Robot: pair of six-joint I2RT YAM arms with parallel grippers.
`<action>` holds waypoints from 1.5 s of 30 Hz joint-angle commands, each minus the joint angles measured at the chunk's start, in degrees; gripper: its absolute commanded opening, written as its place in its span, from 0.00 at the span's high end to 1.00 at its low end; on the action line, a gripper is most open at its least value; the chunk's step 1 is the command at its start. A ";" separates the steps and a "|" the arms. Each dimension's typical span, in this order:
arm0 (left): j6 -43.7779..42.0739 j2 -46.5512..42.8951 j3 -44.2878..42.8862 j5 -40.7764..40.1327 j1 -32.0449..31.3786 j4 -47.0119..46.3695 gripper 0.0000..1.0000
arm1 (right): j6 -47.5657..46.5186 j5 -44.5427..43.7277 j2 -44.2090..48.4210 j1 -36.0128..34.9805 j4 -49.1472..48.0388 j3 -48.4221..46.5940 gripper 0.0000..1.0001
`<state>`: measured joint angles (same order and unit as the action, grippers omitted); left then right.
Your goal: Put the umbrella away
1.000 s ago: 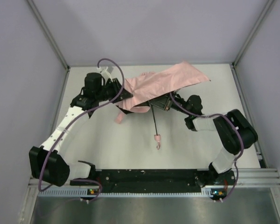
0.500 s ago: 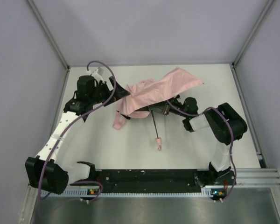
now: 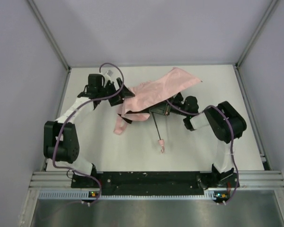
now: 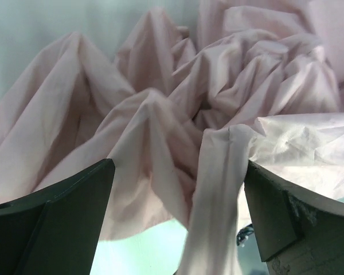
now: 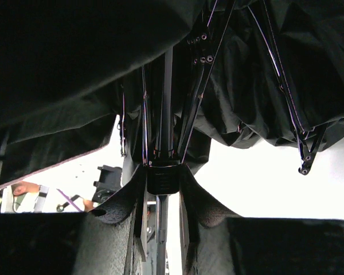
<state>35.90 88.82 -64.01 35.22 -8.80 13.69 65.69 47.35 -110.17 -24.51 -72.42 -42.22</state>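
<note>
The umbrella (image 3: 158, 90) lies half-collapsed at the middle back of the white table, its pale pink canopy crumpled. A thin black shaft (image 3: 156, 127) runs toward me to the small pink handle (image 3: 162, 144). My left gripper (image 3: 126, 94) is open at the canopy's left edge. In the left wrist view, folds of pink fabric (image 4: 160, 114) hang between its wide-apart fingers (image 4: 57, 217). My right gripper (image 3: 164, 109) reaches under the canopy from the right. In the right wrist view it (image 5: 163, 182) is shut on the black runner (image 5: 163, 179) of the shaft, among the ribs.
A loose pink flap (image 3: 119, 126) trails off the canopy toward the left front. Purple cables (image 3: 114, 71) loop over both arms. Grey walls with metal posts (image 3: 49, 35) close in the table on three sides. A black base rail (image 3: 146, 179) lines the near edge.
My left gripper has opened and let go of the pink fabric, and its arm has folded in away from the left wall. The canopy has slid slightly left and bunched up. The right gripper keeps its hold.
</note>
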 commanded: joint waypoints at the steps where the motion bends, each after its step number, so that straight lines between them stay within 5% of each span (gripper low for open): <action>1: 3.09 5.83 -3.76 14.83 0.54 -17.93 0.02 | 1.28 4.67 -1.01 0.52 -10.89 -2.78 1.00; 3: 14.93 8.38 0.44 21.36 -0.60 -38.63 0.02 | 3.03 5.73 -1.62 0.52 -13.08 -3.05 1.00; 6: 24.38 10.85 1.43 24.27 -2.80 -52.61 0.02 | 3.57 5.91 -2.07 0.52 -13.62 -2.96 1.00; 19: 19.04 14.98 -2.70 16.03 -9.13 -41.05 0.02 | 8.14 6.09 -1.28 -0.36 -17.93 -5.51 1.00; 26: 5.95 5.60 -2.79 5.75 -9.22 -21.54 0.51 | 4.89 2.31 2.33 -0.36 -13.62 -4.37 1.00; 28: 3.84 2.08 -1.74 3.90 -9.13 -18.28 0.45 | 4.19 2.13 2.42 -0.36 -13.19 -4.37 1.00; 30: 2.52 -1.08 -1.47 2.58 -9.13 -13.97 0.24 | 3.48 1.69 2.77 -0.27 -12.48 -3.93 1.00; 34: 0.66 -7.41 -1.21 -2.77 -9.13 -5.01 0.02 | 2.78 2.39 3.47 -0.27 -11.51 -3.84 1.00; 38: 0.49 -12.25 -1.91 -13.68 -7.91 3.26 0.02 | 2.43 2.92 4.00 -0.27 -10.90 -3.84 1.00; 45: -3.11 -9.11 -2.88 -6.41 -5.44 4.33 0.02 | 2.42 3.80 4.26 -0.45 -10.37 -4.36 1.00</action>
<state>36.45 76.88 -65.78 26.52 -14.87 15.27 69.63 50.70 -109.69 -24.64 -72.42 -44.40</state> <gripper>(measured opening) 0.982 0.186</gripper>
